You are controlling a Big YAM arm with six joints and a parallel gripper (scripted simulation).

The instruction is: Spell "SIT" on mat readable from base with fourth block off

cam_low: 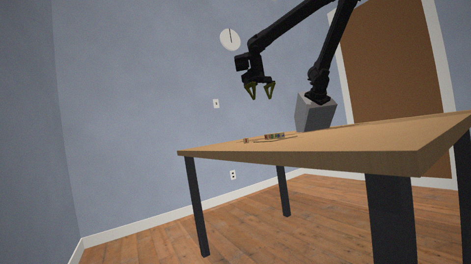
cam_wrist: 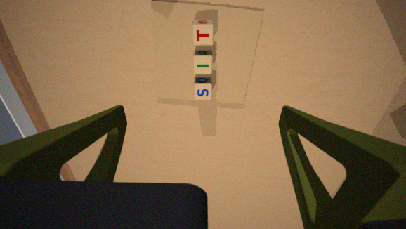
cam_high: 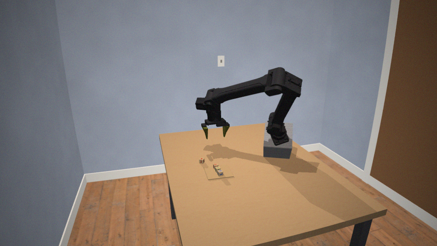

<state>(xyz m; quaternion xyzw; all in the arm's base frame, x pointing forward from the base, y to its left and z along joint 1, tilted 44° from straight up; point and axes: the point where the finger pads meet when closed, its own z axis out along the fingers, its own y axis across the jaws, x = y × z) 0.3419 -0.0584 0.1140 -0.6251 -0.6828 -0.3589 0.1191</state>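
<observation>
The S block (cam_high: 220, 172) (cam_wrist: 203, 92), I block (cam_high: 217, 168) (cam_wrist: 203, 65) and T block (cam_high: 215, 166) (cam_wrist: 203, 34) lie flat on the thin wooden mat (cam_high: 211, 176) (cam_wrist: 235, 70) in a nearly straight, closely spaced row. From the base their tops read S, I, T left to right, upright. The S block is close to the mat's edge but looks inside it. The fourth block (cam_high: 201, 160) (cam_low: 246, 140) lies off the mat on the table; its top letter is too small to read. My gripper (cam_high: 216, 137) (cam_low: 262, 98) (cam_wrist: 202, 114) is wide open, empty and high above the table.
The grey base block (cam_high: 276, 151) (cam_low: 319, 118) carries the arm at the back right of the table (cam_high: 260, 207) (cam_low: 351, 140). The fourth block stands between the mat and the table's left edge in the top view. The mat lies flat.
</observation>
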